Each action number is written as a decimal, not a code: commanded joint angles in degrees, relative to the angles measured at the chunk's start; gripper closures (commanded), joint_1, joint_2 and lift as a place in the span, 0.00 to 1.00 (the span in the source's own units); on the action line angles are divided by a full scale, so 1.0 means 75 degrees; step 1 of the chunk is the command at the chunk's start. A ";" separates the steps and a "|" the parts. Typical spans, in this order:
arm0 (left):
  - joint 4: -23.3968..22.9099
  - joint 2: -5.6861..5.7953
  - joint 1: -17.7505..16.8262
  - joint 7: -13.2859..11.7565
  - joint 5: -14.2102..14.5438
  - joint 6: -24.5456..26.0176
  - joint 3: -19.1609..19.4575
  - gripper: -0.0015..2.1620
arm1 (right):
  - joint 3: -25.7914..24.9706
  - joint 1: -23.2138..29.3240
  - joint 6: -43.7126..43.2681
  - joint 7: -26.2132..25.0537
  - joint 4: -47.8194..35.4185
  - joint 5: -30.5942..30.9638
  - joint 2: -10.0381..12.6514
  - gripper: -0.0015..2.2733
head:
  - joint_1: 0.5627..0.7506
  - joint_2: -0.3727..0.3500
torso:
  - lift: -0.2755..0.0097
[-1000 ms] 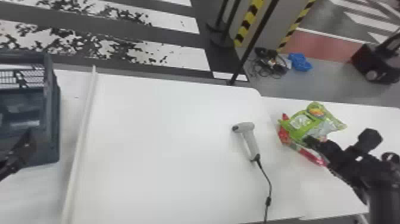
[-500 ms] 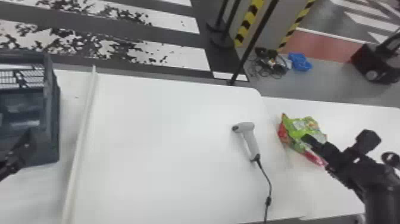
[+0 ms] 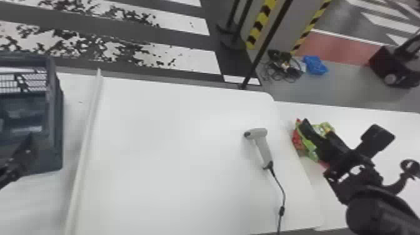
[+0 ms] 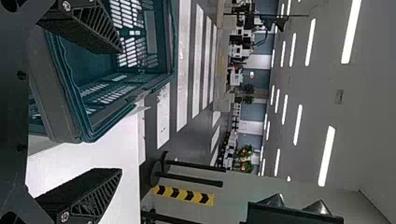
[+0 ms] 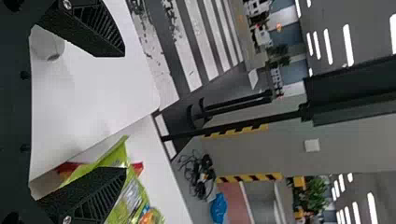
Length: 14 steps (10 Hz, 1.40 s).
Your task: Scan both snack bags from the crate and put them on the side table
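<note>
2 snack bags, 1 green (image 3: 309, 147), 1 red (image 3: 297, 142); both on the white side surface (image 3: 351, 118), just beside the main surface (image 3: 172, 156); green partly overlaps red.

2 tools; right tool (image 3: 318, 127) is at the bags, released, its 2 fingers well apart; 1 finger (image 5: 95, 193) overlaps the green bag in the right wrist view; can't tell if it touches. Left tool (image 3: 18, 162) is at the crate, also released, 2 fingers spread wide; 1 finger (image 4: 88, 25) is in front of the crate opening in the left wrist view.

1 crate (image 3: 57, 131), dark blue-green, on the robot's left; 1 raised white strip (image 3: 90, 125) runs between it and the scanner; 1 grey scanner (image 3: 264, 147) lies on the main surface near its right edge, 1 black cable (image 3: 284, 193) trailing toward the robot; 1 blue item (image 3: 315, 65) on the floor beyond.
</note>
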 commanded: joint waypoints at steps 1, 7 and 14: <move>-0.0064 -0.0006 0.0013 0.0000 -0.0014 0.0117 0.0000 0.04 | 0.0887 0.0729 -0.1312 -0.0011 -0.1029 0.0675 0.0413 0.02 | 0.70 0.03 | 0.66; -0.0205 -0.0076 0.0059 0.0152 -0.0213 -0.0094 -0.0282 0.04 | 0.3981 0.1971 -0.4687 -0.0784 -0.1158 0.2562 0.0941 0.03 | 0.70 0.37 | 0.66; -0.0170 -0.0147 0.0141 0.0527 -0.0307 -0.0656 -0.0493 0.04 | 0.4414 0.2300 -0.5343 -0.1054 -0.0760 0.3008 0.1234 0.03 | 0.70 0.50 | 0.66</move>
